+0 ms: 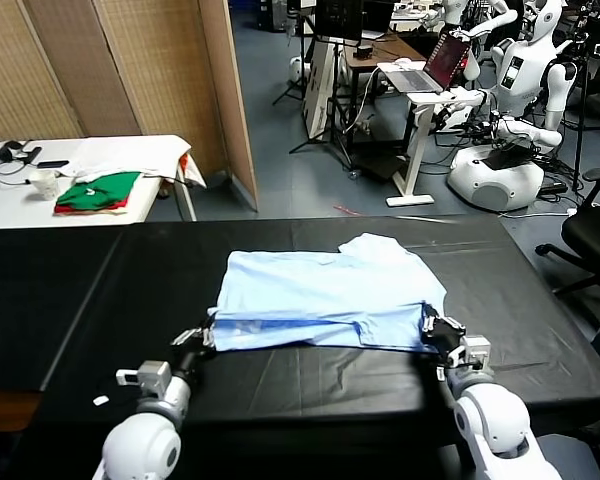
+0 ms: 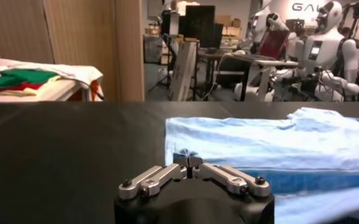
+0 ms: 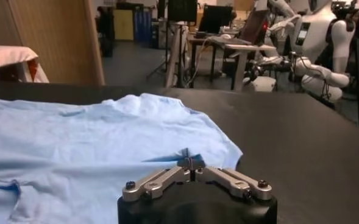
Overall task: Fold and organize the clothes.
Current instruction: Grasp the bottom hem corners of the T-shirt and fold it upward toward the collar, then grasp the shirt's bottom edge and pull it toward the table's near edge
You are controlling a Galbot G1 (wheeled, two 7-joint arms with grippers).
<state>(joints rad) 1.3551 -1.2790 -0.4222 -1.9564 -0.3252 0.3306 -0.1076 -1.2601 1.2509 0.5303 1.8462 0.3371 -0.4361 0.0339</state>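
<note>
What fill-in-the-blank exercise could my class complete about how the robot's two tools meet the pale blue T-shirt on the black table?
1. The pale sky-blue cotton T-shirt lies on a table covered in ____ cloth.
2. The left tool pinches the shirt's near ____ corner.
3. The right tool is at the shirt's near right ____.
4. On the white side table, the folded garment on top is ____.

Missing words: black; left; corner; green

One blue shirt (image 1: 325, 298) lies on one black surface (image 1: 280, 375). Two hands: left hand (image 1: 208, 336), right hand (image 1: 432, 326). One white side surface (image 1: 20, 200) bears one green garment (image 1: 100, 189), one cup (image 1: 44, 184).
</note>
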